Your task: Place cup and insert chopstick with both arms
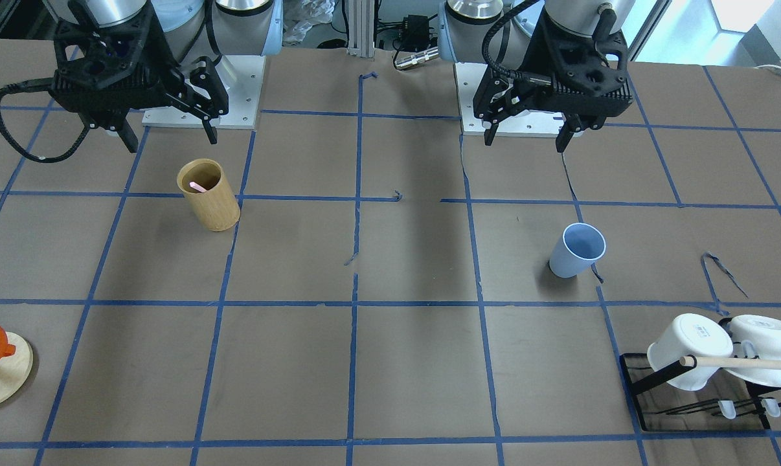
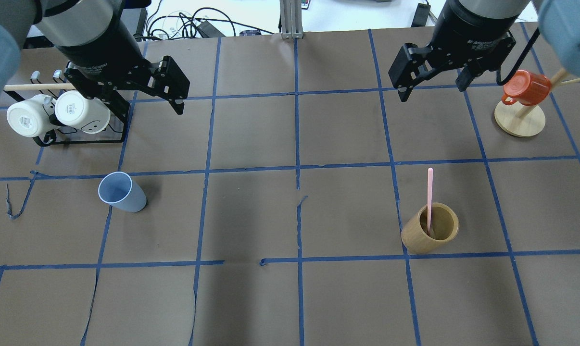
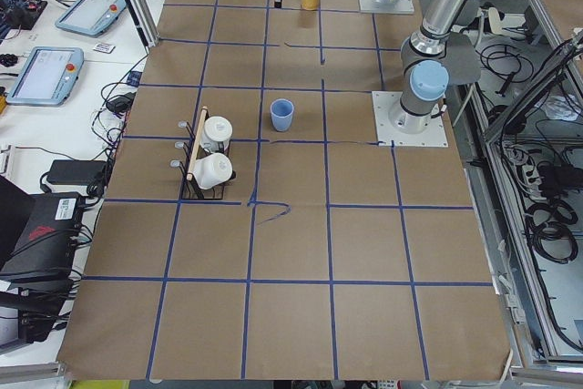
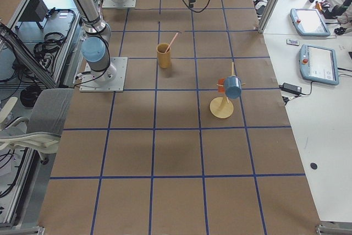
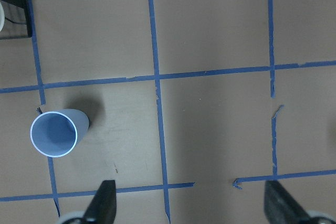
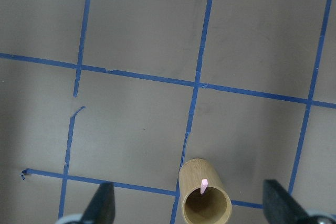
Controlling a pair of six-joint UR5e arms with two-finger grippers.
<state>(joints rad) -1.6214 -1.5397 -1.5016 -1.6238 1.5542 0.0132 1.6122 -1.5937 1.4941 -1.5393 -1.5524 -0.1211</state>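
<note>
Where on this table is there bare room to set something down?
Widest bare patch: the middle of the table, between the blue cup and the bamboo holder with its pink chopstick. The overhead view's bottom row of squares is bare too. Crowded: the far corners, holding the mug rack and the orange mug stand. The left pincer and right pincer hang open above.

Even overhead light, soft shadows, sharp frames throughout.

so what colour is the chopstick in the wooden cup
Pale pink. The chopstick shows best in the overhead exterior view, leaning out of the wooden cup.
</note>
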